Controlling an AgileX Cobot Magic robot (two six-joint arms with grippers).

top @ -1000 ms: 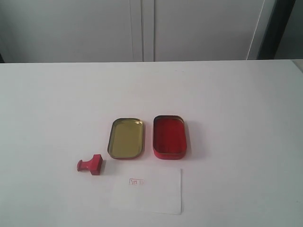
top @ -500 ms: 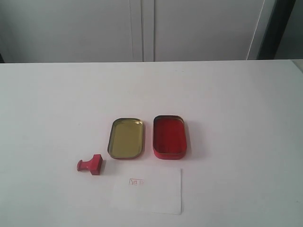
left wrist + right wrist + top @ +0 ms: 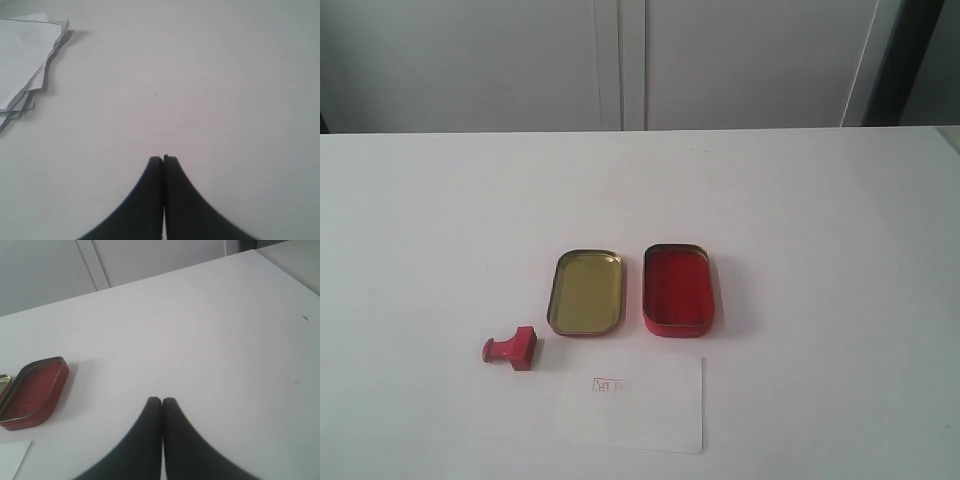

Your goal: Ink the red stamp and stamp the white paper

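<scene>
Stack of loose sheets (image 3: 25, 55), left wrist view: cut off by the frame edge, number of sheets unclear.
Gold tin half (image 3: 3, 381), right wrist view: only a sliver of rim in frame.
White paper (image 3: 12, 460), same view: one corner only.
Red mark (image 3: 608, 385), lower centre of exterior view: too small to read.

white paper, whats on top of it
Only a small red imprint near one edge of the white paper; the red stamp lies off it on the table. Anything beneath the sheet is hidden.
</scene>
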